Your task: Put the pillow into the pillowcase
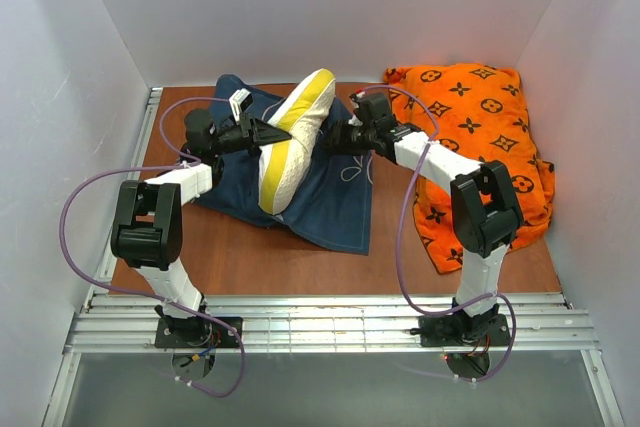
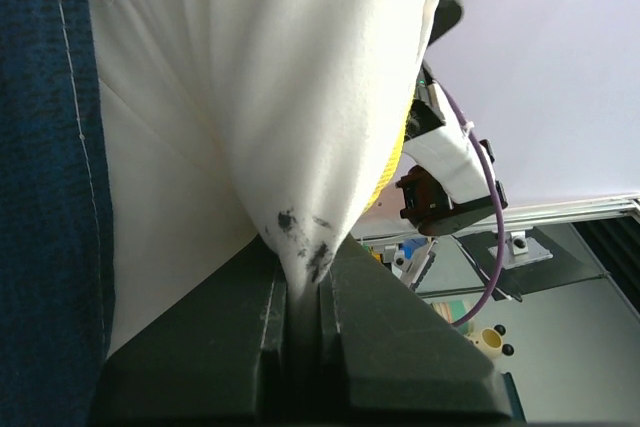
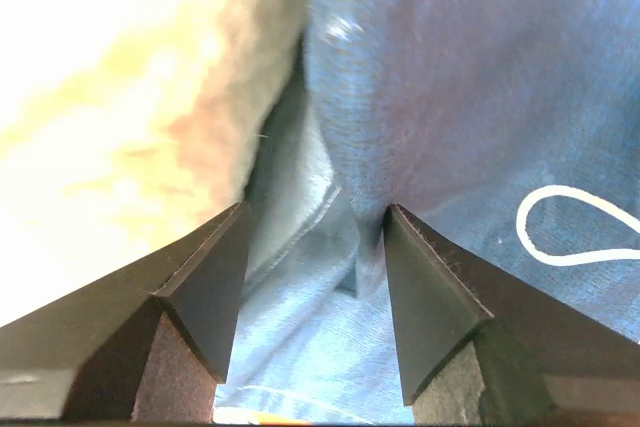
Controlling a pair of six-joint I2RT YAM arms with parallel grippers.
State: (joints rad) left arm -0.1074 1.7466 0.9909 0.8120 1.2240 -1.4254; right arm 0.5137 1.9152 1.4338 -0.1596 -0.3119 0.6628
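the pillow (image 1: 295, 142) is held on edge, tilted, above the pillowcase (image 1: 335, 212), which is spread on the desk (image 1: 250, 262) toward the rear. the left hand (image 2: 300, 282) is closed on a pinch of the pillow's white fabric, at the pillow's left side. the right hand (image 3: 315, 209) is positioned at the pillow's right side with its jaws apart; navy pillowcase fabric is seen between them. an orange cloth (image 1: 480, 117) is located to the right of the pillowcase.
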